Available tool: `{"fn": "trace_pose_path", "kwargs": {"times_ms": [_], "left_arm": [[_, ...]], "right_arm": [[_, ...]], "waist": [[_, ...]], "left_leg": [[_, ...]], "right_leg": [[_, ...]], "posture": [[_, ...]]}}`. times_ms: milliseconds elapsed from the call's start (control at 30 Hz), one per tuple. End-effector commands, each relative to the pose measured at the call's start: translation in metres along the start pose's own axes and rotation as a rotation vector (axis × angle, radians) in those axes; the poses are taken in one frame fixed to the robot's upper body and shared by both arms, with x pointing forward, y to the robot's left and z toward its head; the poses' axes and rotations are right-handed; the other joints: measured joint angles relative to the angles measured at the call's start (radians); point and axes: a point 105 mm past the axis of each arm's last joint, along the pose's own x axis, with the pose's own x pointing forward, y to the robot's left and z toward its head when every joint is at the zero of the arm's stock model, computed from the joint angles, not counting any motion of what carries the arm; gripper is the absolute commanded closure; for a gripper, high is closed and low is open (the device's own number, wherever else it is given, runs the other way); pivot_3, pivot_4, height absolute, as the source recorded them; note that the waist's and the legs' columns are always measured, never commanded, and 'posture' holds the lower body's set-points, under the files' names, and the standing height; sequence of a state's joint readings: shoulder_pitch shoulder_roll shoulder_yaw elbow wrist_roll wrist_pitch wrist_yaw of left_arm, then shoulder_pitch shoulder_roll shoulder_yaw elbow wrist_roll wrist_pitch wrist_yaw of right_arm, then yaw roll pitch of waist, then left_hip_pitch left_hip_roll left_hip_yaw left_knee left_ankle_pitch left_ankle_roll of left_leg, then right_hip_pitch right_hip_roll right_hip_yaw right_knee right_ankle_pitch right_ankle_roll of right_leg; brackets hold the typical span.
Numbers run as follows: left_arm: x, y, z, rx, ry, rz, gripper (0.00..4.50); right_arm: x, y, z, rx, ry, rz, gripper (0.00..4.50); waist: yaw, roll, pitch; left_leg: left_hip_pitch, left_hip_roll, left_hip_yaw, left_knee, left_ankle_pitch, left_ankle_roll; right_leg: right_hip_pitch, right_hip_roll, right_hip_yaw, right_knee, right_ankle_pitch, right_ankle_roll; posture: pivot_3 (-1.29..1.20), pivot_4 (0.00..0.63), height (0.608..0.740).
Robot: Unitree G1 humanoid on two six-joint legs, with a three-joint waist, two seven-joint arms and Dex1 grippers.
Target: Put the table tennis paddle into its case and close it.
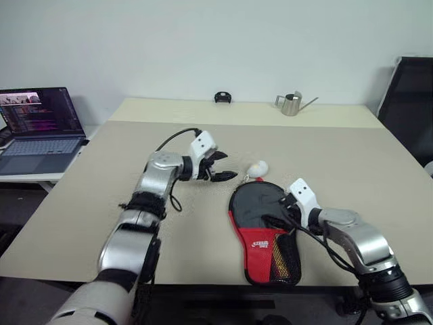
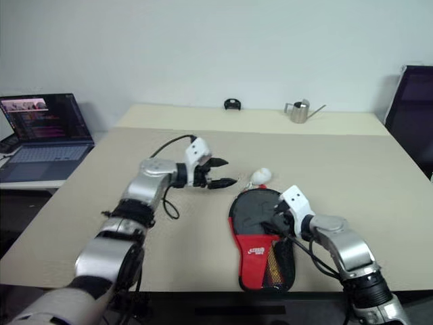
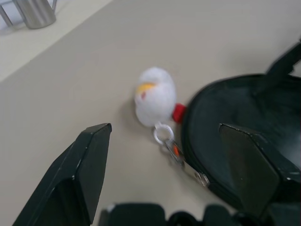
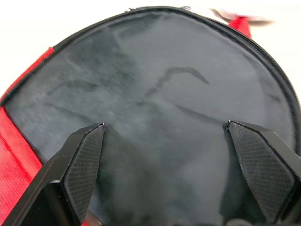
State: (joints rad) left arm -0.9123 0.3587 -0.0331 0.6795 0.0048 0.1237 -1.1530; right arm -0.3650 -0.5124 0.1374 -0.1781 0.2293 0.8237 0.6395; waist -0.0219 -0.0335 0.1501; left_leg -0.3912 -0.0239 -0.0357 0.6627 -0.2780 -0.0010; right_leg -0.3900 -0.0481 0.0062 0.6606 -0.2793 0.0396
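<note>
The case [image 1: 260, 217] lies flat on the table near the front edge, with its black round part toward the far side and its red part and mesh pocket toward me. Its white-yellow ball charm [image 1: 258, 168] rests on the table at the case's far rim, joined by a ring and zip pull [image 3: 186, 167]. My left gripper [image 1: 229, 166] is open, just left of the charm and above the table. My right gripper [image 1: 279, 215] is open over the case's right side, with the black fabric [image 4: 164, 94] between its fingers. The table tennis paddle is hidden.
A beige table [image 1: 101, 203] carries a small metal watering can [image 1: 292, 103] and a small black object [image 1: 222, 97] at the far edge. An open laptop [image 1: 40, 128] sits on a side desk to the left. A black chair [image 1: 409, 101] stands at the far right.
</note>
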Motion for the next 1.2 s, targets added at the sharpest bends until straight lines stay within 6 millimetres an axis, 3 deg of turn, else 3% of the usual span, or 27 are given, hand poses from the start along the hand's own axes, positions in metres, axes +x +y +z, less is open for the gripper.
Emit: {"fn": "trace_pose_path", "kwargs": {"times_ms": [33, 167, 400, 600, 767, 900, 1200], "left_arm": [[-0.009, -0.020, 0.030, 0.052, -0.116, -0.021, 0.53], [-0.013, -0.052, 0.026, 0.028, -0.127, -0.086, 0.53], [0.001, -0.079, 0.026, 0.060, -0.092, -0.189, 0.53], [0.032, -0.086, 0.019, 0.053, -0.038, -0.225, 0.53], [0.055, -0.089, 0.001, 0.056, 0.031, -0.223, 0.53], [0.064, -0.088, -0.002, 0.071, 0.036, -0.203, 0.02], [0.074, -0.103, -0.009, 0.083, 0.046, -0.260, 0.02]], "right_arm": [[-0.010, -0.001, -0.016, 0.080, 0.065, 0.042, 0.00], [-0.026, 0.003, 0.005, 0.070, 0.015, 0.103, 0.00], [-0.059, -0.001, 0.037, 0.096, -0.092, 0.151, 0.00], [-0.073, -0.013, 0.043, 0.126, -0.108, 0.106, 0.00], [-0.078, -0.024, 0.046, 0.114, -0.121, 0.043, 0.00], [-0.080, -0.024, 0.045, 0.121, -0.125, 0.027, 0.00], [-0.082, -0.019, 0.038, 0.130, -0.108, 0.019, 0.00]], "waist": [[0.004, 0.001, 0.001], [0.021, 0.005, 0.003], [0.024, 0.016, 0.013], [0.024, 0.015, 0.013], [0.022, 0.015, 0.013], [0.022, 0.015, 0.013], [0.022, 0.016, 0.013]], "left_leg": [[-0.003, 0.000, -0.001, 0.000, 0.000, 0.000], [-0.008, -0.001, -0.004, 0.001, 0.000, 0.000], [-0.009, -0.002, -0.005, 0.001, 0.000, 0.000], [-0.009, -0.003, -0.006, 0.001, 0.000, 0.000], [-0.008, -0.003, -0.007, 0.002, 0.000, 0.001], [-0.008, -0.003, -0.008, 0.002, 0.000, 0.001], [-0.008, -0.003, -0.008, 0.002, 0.001, 0.001]], "right_leg": [[-0.001, 0.000, -0.001, -0.002, 0.000, 0.000], [-0.004, -0.003, -0.004, -0.004, 0.000, 0.000], [-0.004, -0.003, -0.007, -0.003, 0.000, -0.001], [-0.003, -0.003, -0.009, -0.003, 0.000, -0.001], [-0.002, -0.003, -0.012, -0.003, 0.000, -0.001], [-0.002, -0.003, -0.014, -0.003, 0.000, -0.001], [-0.001, -0.003, -0.014, -0.002, 0.000, -0.001]], "posture": [[0.00, 0.150, 0.740], [0.00, 0.150, 0.740], [0.00, 0.150, 0.740], [0.00, 0.150, 0.740], [0.00, 0.150, 0.740], [0.00, 0.150, 0.740], [0.00, 0.150, 0.740]]}}
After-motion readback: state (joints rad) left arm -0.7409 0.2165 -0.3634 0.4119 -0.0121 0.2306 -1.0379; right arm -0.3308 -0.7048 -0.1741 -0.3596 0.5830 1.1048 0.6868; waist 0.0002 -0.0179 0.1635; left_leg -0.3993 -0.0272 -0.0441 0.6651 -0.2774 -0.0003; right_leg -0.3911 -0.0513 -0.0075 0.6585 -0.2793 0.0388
